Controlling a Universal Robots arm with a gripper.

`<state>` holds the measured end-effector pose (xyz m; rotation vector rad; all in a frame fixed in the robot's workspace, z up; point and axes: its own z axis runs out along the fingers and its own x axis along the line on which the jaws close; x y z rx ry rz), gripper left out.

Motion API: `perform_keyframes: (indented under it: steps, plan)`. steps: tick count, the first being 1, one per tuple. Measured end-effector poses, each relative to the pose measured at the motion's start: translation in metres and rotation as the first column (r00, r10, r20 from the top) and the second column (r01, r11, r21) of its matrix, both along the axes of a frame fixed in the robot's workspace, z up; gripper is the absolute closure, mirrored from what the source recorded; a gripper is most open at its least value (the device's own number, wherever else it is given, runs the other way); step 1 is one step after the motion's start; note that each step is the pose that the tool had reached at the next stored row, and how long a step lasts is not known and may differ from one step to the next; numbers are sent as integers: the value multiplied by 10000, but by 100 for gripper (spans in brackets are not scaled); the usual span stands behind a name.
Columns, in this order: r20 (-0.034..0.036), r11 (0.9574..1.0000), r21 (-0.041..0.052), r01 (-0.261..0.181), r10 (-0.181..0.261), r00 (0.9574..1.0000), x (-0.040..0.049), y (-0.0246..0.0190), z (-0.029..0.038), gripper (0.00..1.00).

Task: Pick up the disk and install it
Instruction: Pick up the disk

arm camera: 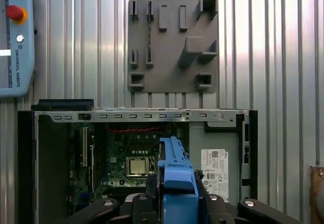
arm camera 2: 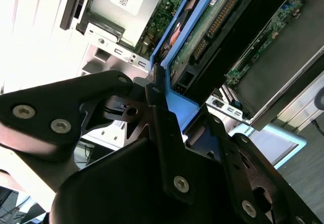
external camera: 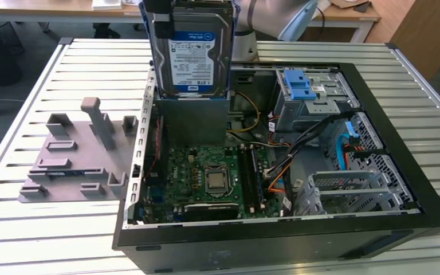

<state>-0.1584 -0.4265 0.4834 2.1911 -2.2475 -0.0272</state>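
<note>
The disk (external camera: 193, 51), a silver hard drive with a white-and-blue label and blue side rails, hangs upright above the back of the open computer case (external camera: 403, 189). My gripper (external camera: 192, 12) comes down from above and is shut on its top end, with black fingers (external camera: 158, 14) pressed on the rails. In the second wrist view the fingers (arm camera 2: 159, 107) clamp a blue rail, and the disk (arm camera 2: 223, 31) shows its green circuit board. In the first wrist view the disk's blue rail (arm camera: 174, 173) sticks out from the gripper (arm camera: 174, 206) over the case interior.
The case holds a motherboard (external camera: 212, 177), a grey power-supply box (arm camera: 215, 165), a drive cage with blue latch (external camera: 306, 86) and loose cables (external camera: 311, 143). A grey stand with upright posts (external camera: 78, 154) lies on the slatted table at the exterior view's left. A pendant (arm camera: 15, 36) rests nearby.
</note>
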Motion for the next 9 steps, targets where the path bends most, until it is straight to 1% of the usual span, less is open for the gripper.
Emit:
perform_keyframes:
  steps: [2, 9]
  plan:
    - [0, 10000, 0, 0, 0, 10000, 21, -7, 0, 64]
    - [0, 10000, 0, -1, 1, 10000, 48, -63, -3, 64]
